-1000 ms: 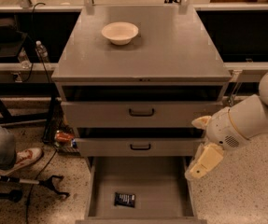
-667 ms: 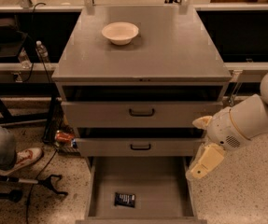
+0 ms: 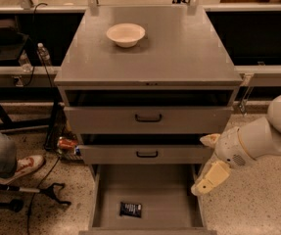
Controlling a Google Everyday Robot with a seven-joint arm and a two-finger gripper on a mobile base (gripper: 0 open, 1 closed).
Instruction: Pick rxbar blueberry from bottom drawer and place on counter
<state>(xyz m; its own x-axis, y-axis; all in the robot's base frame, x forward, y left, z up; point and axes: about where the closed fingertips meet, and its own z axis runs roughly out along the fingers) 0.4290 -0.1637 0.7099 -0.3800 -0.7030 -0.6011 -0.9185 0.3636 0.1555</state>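
Rxbar blueberry (image 3: 130,209) lies flat in the open bottom drawer (image 3: 154,185), left of centre near its front, its lettering unreadable. The drawer's front edge is cut off. The claw (image 3: 202,164) hangs spread wide and empty just outside the drawer's right wall, below the surface's (image 3: 179,58) front right corner.

The counter (image 3: 179,58) and the bottom drawer (image 3: 150,190) are done in plain flat grey, with black handles (image 3: 148,117) fitted on the two drawers above. The rxbar blueberry (image 3: 130,209) is wrapped in dark navy-black with pale lettering lines (pretty faint ones). The bowl (image 3: 125,34) is coloured cream-white. The gripper (image 3: 202,164), held right of the drawers with its fingers spread, is finished in pale cream. The floor (image 3: 257,209) is speckled.
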